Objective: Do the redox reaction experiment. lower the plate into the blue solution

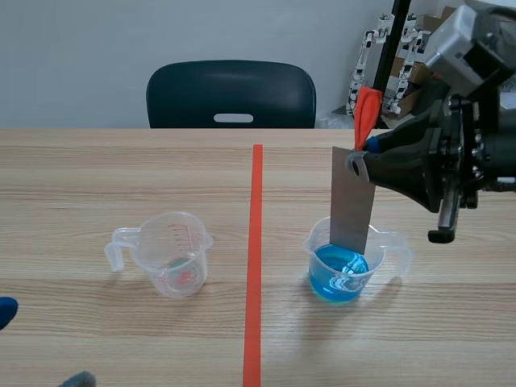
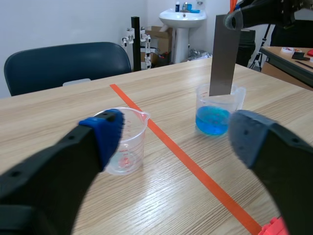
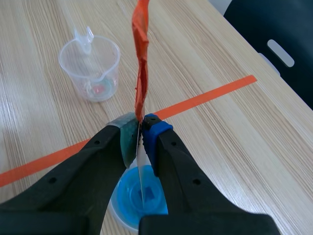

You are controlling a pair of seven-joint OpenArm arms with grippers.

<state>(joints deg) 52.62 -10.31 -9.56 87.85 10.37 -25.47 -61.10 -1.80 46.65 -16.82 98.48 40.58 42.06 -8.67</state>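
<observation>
Right gripper point(image 1: 360, 158) pinches the plate point(image 1: 351, 201) at its top end, beside the orange tag point(image 3: 141, 58). It hangs upright, long axis vertical, directly over the beaker point(image 1: 348, 270) of blue solution point(image 1: 339, 266), lower edge inside the rim, seemingly just above the liquid. Next move looks like straight down. Left gripper point(image 2: 176, 134) is spread, empty, well apart.

A dark chair point(image 1: 231, 93) is standing across the wooden table point(image 1: 121, 339), ahead of the left gripper point(image 2: 175, 133), with a pale wall point(image 1: 81, 48) rising behind it. Farther ahead, a white pedestal sink point(image 2: 186, 17) is standing beside a cardboard box point(image 2: 159, 33); another desk point(image 2: 288, 56) is sitting ahead to the gripper's right.
</observation>
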